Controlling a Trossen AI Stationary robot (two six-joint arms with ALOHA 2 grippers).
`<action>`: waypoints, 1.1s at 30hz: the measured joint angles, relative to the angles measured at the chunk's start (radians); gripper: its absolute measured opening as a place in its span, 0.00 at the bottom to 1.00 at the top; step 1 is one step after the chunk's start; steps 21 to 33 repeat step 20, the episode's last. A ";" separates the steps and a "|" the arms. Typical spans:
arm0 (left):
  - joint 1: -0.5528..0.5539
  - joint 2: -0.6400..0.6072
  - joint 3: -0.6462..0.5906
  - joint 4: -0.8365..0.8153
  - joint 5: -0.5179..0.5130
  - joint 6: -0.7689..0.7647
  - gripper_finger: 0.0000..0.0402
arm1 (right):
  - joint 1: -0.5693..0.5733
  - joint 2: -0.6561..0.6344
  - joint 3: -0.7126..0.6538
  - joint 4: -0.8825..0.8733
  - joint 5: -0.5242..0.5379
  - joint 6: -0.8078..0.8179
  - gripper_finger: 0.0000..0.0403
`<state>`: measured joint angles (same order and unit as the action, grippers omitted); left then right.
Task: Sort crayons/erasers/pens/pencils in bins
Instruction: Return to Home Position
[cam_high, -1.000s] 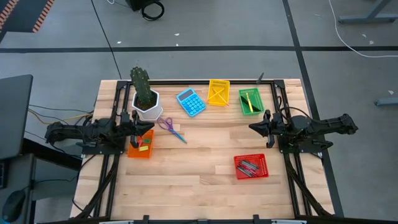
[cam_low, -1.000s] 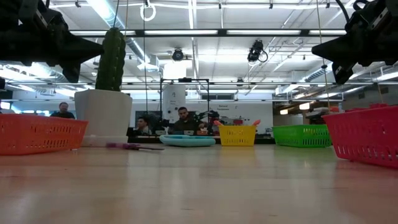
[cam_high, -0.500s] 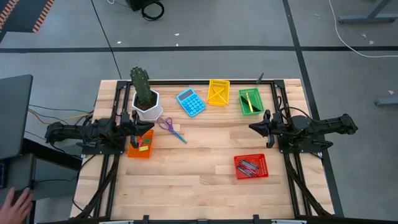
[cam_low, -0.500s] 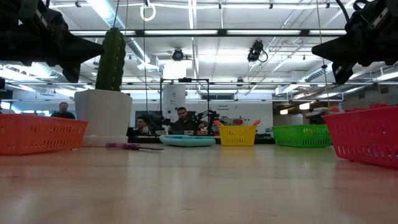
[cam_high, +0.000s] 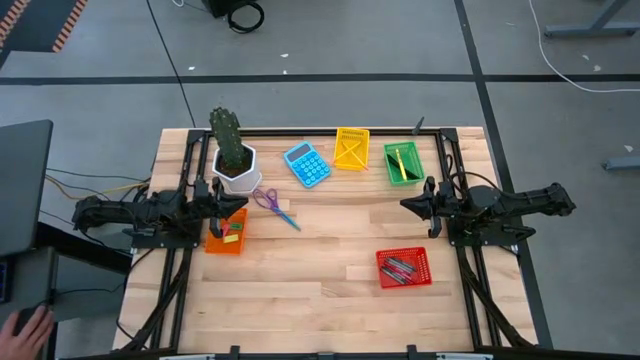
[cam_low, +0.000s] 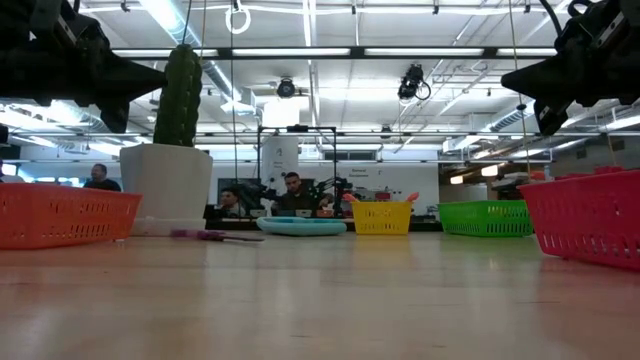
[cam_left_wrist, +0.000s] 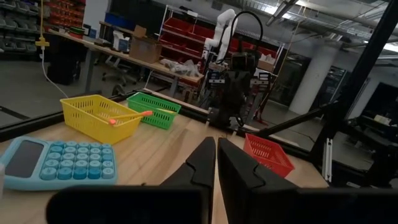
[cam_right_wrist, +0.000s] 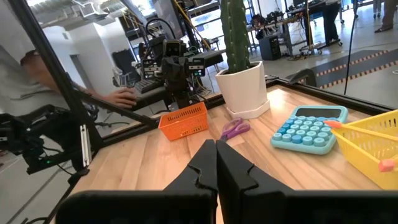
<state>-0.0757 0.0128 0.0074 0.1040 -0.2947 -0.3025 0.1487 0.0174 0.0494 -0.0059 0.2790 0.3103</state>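
Four mesh bins stand on the wooden table. The orange bin (cam_high: 226, 233) holds small green and pink erasers (cam_high: 235, 227). The yellow bin (cam_high: 351, 148) holds thin orange sticks (cam_left_wrist: 127, 116). The green bin (cam_high: 403, 163) holds a yellow pencil (cam_high: 399, 163). The red bin (cam_high: 403, 267) holds dark pens (cam_high: 399, 268). My left gripper (cam_high: 245, 205) is shut and empty, raised over the orange bin's far end. My right gripper (cam_high: 404, 205) is shut and empty, raised above the table between the green and red bins. Both shut fingertips show in the wrist views (cam_left_wrist: 216, 160) (cam_right_wrist: 216, 163).
A white pot with a cactus (cam_high: 236, 165) stands at the far left. Purple-handled scissors (cam_high: 270, 204) and a blue calculator (cam_high: 307, 164) lie near it. A person's hand (cam_high: 30, 325) shows off the table's near left corner. People sit in the room behind (cam_low: 293, 190).
Both arms have kept still. A person's hand has come into view beyond the table's near left corner.
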 joint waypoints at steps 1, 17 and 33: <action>0.000 0.000 0.000 0.000 0.000 0.000 0.06 | 0.000 0.000 0.000 0.000 0.000 0.000 0.01; 0.000 0.000 0.000 0.000 0.000 0.000 0.07 | 0.000 0.000 0.000 0.000 0.000 0.000 0.01; 0.000 0.000 0.000 0.000 0.000 0.000 0.06 | 0.000 0.000 0.000 0.000 0.000 0.000 0.01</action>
